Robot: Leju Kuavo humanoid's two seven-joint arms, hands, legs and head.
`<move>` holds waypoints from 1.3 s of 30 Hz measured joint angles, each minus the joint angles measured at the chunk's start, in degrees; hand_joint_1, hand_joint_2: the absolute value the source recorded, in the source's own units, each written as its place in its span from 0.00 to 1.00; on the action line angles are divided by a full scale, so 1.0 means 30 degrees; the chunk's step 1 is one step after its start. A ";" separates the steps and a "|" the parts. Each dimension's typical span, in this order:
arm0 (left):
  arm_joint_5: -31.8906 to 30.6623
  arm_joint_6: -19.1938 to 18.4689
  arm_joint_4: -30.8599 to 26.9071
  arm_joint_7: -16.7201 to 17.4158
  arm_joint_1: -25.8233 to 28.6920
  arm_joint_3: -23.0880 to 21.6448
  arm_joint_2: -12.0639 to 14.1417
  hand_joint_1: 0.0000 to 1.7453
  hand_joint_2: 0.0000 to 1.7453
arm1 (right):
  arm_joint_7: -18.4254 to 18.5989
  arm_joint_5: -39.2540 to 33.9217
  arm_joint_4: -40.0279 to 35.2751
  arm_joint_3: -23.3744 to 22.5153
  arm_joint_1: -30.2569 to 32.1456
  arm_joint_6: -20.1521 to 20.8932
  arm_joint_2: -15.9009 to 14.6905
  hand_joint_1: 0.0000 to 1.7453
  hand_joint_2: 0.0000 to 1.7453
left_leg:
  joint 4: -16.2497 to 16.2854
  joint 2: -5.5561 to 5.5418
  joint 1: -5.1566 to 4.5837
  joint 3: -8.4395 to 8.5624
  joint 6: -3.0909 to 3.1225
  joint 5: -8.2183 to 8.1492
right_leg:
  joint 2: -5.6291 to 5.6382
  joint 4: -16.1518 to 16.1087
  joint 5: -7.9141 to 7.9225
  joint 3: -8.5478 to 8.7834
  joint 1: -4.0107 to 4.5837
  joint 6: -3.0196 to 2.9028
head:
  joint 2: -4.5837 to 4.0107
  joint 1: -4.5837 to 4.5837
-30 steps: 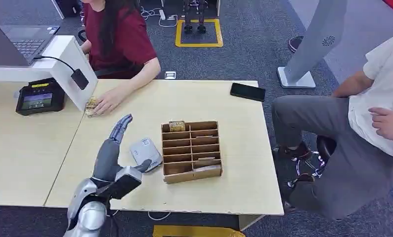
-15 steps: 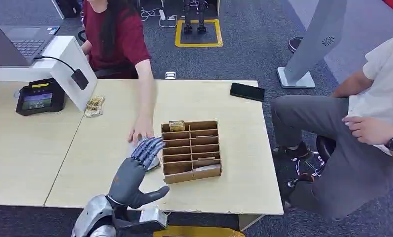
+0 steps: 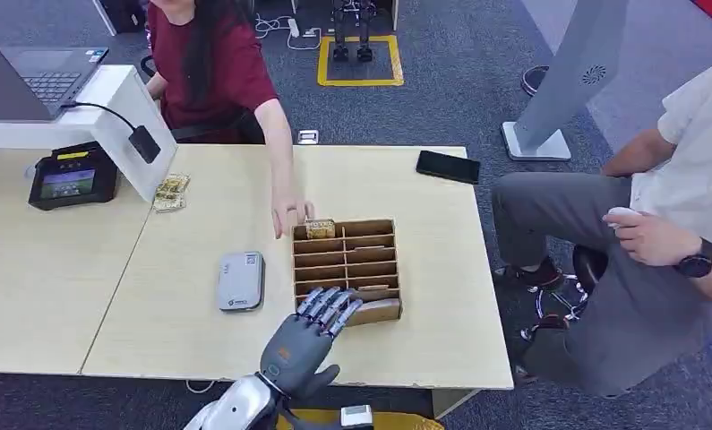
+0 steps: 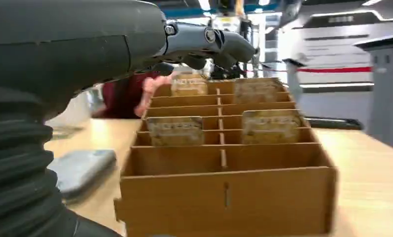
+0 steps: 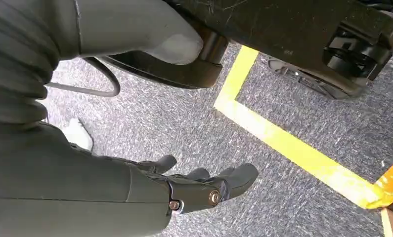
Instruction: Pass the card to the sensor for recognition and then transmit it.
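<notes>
My left hand (image 3: 309, 336), fingers spread and empty, hovers over the wooden card rack (image 3: 347, 273) near the table's front edge (image 3: 406, 372); next I must pinch a card (image 4: 174, 131).

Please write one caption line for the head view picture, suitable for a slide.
Robot's left hand reaches over the near end of the wooden card rack while a person's hand touches its far end.

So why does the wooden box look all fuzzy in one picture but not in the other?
In the left wrist view the wooden box sits very close to the camera and looks smeared, but the left hand above it is sharp; in the head view the box and the grey sensor look sharp under even light, with no glare.
</notes>
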 joint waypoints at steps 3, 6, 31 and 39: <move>-0.0258 0.0015 0.0541 0.0031 -0.0092 0.0219 -0.0636 0.00 1.00 | -0.0007 0.0015 -0.0007 -0.0103 0.0001 0.0000 0.0043 0.00 1.00 | -0.0001 0.0000 0.0001 -0.0003 0.0000 0.0000 | 0.0002 0.0001 0.0000 0.0000 0.0000 0.0000 | 0.0000 0.0000; -0.0179 0.0001 0.0998 0.0017 -0.0094 0.0597 -0.1183 0.00 1.00 | -0.0007 0.0029 -0.0044 -0.0095 0.0002 0.0000 0.0051 0.00 1.00 | -0.0001 -0.0001 0.0001 -0.0005 0.0000 -0.0001 | 0.0002 0.0001 -0.0002 -0.0001 0.0000 0.0001 | 0.0000 0.0000; 0.2422 -0.0509 0.0861 -0.1221 -0.0006 0.4342 -0.2262 0.00 1.00 | -0.0350 0.0030 -0.0080 -0.0095 0.0079 -0.0036 0.0073 0.00 1.00 | -0.0001 -0.0005 0.0002 -0.0011 0.0000 0.0000 | 0.0000 0.0005 -0.0002 -0.0002 0.0000 0.0001 | 0.0000 0.0000; 0.1548 -0.0648 0.0140 -0.0537 -0.0384 0.5290 -0.2262 0.00 1.00 | -0.0350 0.0030 -0.0080 -0.0095 0.0085 -0.0036 0.0073 0.00 1.00 | -0.0002 -0.0004 0.0003 -0.0005 -0.0001 0.0002 | 0.0000 0.0006 0.0000 -0.0001 0.0002 -0.0001 | 0.0000 0.0000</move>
